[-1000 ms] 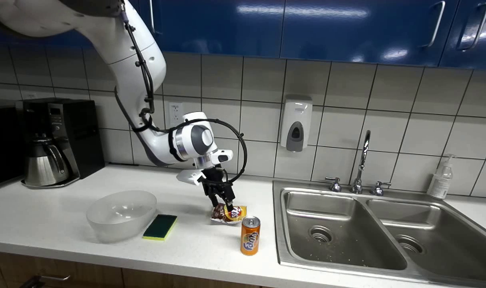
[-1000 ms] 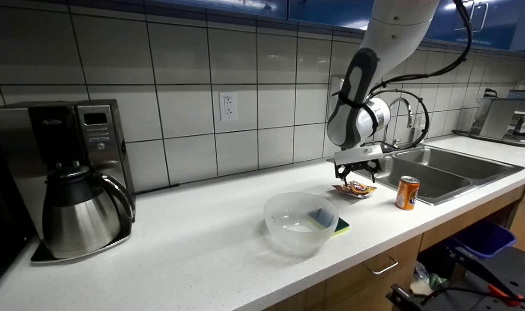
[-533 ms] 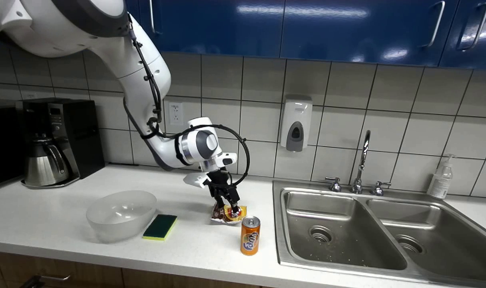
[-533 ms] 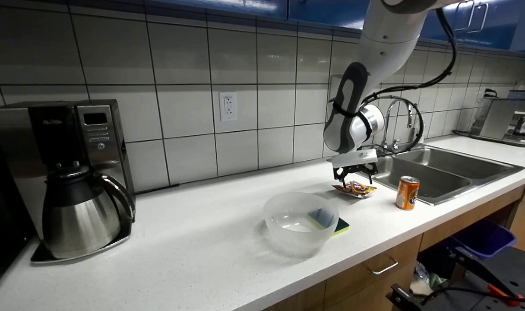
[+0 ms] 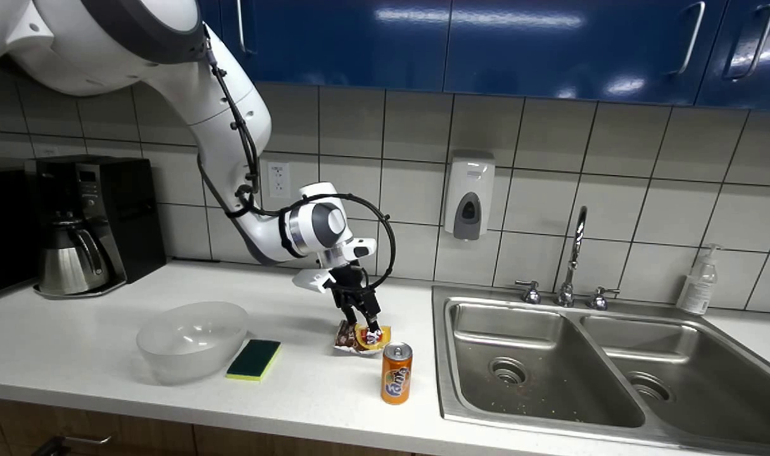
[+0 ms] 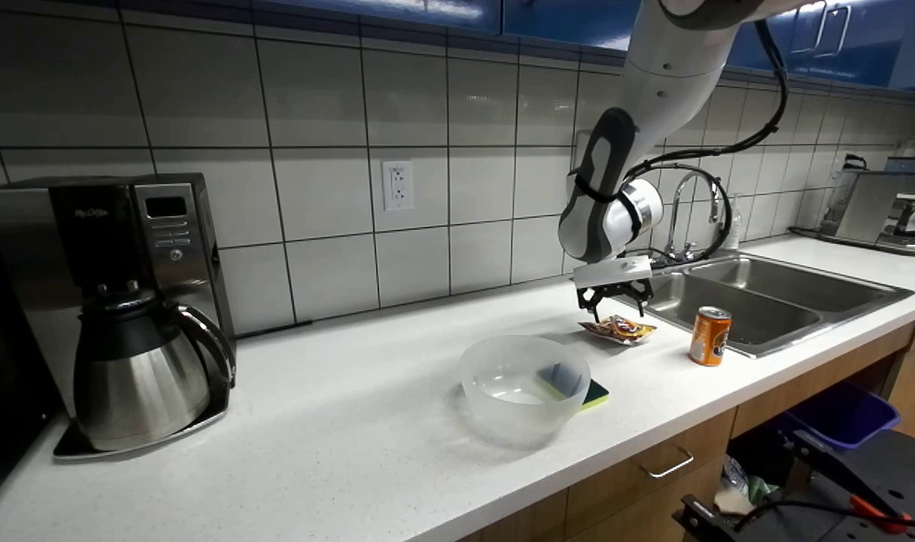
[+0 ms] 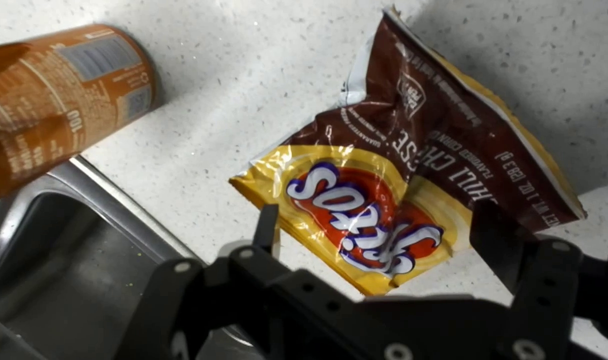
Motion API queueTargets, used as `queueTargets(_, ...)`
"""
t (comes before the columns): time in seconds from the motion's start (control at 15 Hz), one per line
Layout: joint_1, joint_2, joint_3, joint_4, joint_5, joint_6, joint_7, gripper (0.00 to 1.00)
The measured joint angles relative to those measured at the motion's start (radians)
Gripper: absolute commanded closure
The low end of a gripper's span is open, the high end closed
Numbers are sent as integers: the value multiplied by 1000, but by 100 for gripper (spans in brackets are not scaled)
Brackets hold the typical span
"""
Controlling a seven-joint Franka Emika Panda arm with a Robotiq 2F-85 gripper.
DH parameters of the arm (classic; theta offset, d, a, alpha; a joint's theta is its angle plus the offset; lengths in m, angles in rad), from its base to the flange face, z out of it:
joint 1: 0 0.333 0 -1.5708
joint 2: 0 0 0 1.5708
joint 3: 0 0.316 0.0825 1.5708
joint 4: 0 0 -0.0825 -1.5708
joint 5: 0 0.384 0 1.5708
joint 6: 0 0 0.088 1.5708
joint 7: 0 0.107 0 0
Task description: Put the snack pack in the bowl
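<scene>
The snack pack is a crinkled dark brown and yellow packet lying on the counter. It also shows in the other exterior picture and large in the wrist view. My gripper is open, with its fingers spread on either side of the pack's yellow end. In both exterior views the gripper points down just over the pack; whether a fingertip touches it I cannot tell. The translucent whitish bowl stands on the counter, apart from the pack, with nothing seen in it.
An orange can stands close to the pack. A green-and-yellow sponge lies between bowl and pack, against the bowl's side. The steel sink is beyond the can. A coffee maker stands at the counter's far end.
Over the last second my gripper has shifted slightly over the pack, rightward in one exterior picture and leftward in the other. It stays open. The pack, bowl, can and sponge have not moved.
</scene>
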Motion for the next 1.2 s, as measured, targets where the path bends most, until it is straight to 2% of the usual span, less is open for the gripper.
queueTargets(0.07, 0, 2, 0, 0, 0, -1, 0, 0)
queueTargets(0.13, 0, 4, 0, 1, 0, -1, 0, 25)
queueTargets(0.2, 0, 6, 0, 1, 0, -1, 0, 27)
queueTargets(0.27, 0, 9, 0, 1, 1, -1, 0, 34)
queueTargets(0.8, 4, 27, 4, 2, 20, -1, 0, 97)
queueTargets(0.87, 5, 27, 4, 2, 22, -1, 0, 100)
queueTargets(1.2, 10, 27, 4, 3, 22, -1, 0, 100)
